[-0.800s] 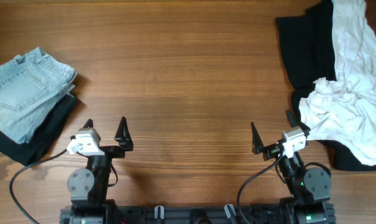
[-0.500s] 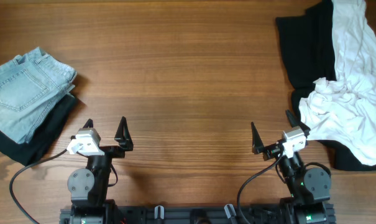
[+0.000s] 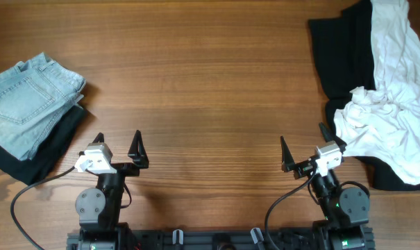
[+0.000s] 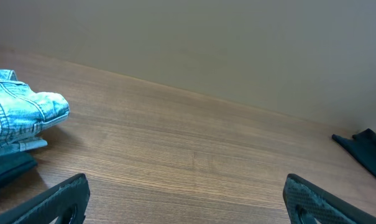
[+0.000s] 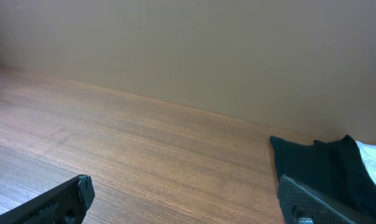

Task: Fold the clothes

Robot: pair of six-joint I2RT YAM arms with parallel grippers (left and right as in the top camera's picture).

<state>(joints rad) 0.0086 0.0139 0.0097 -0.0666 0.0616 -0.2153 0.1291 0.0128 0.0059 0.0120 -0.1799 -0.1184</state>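
A crumpled pile of white clothes point(image 3: 397, 104) lies over black clothes point(image 3: 341, 55) at the table's right side; the black cloth also shows in the right wrist view point(image 5: 318, 168). Folded light-blue jeans point(image 3: 26, 101) rest on a folded black garment point(image 3: 46, 156) at the left; the jeans also show in the left wrist view point(image 4: 20, 115). My left gripper point(image 3: 118, 146) is open and empty near the front edge. My right gripper point(image 3: 303, 146) is open and empty, just left of the pile.
The wooden table point(image 3: 203, 83) spans the whole view. Both arm bases point(image 3: 98, 205) stand at the front edge. A plain beige wall point(image 4: 206, 43) rises behind the table's far edge.
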